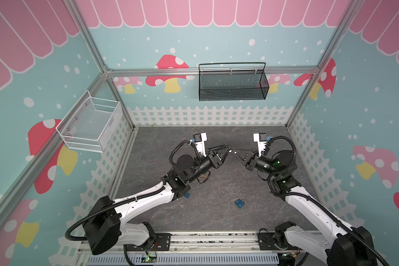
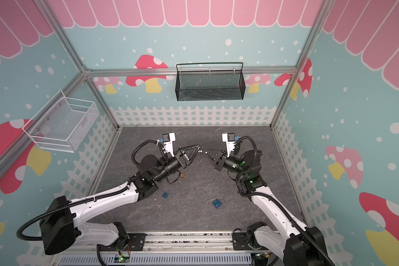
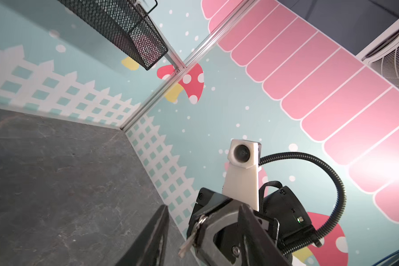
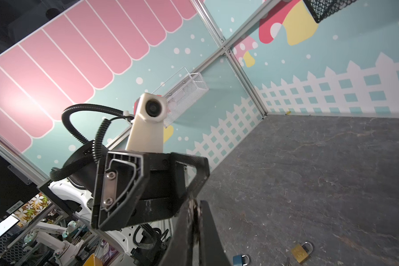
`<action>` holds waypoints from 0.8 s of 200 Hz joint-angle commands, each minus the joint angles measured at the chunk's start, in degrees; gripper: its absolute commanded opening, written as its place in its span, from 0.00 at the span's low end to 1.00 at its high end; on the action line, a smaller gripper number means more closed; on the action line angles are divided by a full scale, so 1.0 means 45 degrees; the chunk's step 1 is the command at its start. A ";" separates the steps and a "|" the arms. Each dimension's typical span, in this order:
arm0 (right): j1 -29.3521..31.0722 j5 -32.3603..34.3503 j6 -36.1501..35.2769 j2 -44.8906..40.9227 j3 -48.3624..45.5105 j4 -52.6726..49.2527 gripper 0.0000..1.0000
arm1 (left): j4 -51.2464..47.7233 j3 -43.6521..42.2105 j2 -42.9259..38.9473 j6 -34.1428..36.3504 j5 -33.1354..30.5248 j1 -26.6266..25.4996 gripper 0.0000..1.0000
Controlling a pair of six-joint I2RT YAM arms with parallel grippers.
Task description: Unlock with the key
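Left wrist: right pincer point(image 3: 200, 226) was clamped shut on key point(image 3: 188, 240) by its head, blade free for insertion. In a top view: left pincer point(image 1: 227, 150) hung half open, empty, at its 9 o'clock, probably to regrip. Blue padlock point(image 1: 240, 202) lay on desk point(image 1: 217, 218) at 6 o'clock.

No legible txt; blue padlock point(image 1: 240, 203) marking too blurry.

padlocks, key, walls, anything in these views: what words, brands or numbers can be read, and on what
No text can be read anywhere in these views.
blue padlock: any brand on its face is too small to read.
brass padlock: no legible marking.
key: no legible stamp.
label, barcode-like, outside the cell in the right wrist view: blurred, unreadable.
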 commanded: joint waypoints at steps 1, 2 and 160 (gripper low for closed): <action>0.0114 0.0292 0.0186 -0.0324 -0.0162 0.1468 0.00 | 0.1365 0.0044 0.0178 -0.0979 0.0579 -0.0147 0.45; 0.0114 0.0301 0.0173 -0.0328 -0.0164 0.1466 0.00 | 0.1388 0.0045 0.0180 -0.0989 0.0594 -0.0152 0.45; 0.0134 0.0780 0.0424 -0.0527 -0.0551 0.2176 0.00 | 0.2019 0.0100 0.0601 -0.0851 0.1057 -0.0157 0.12</action>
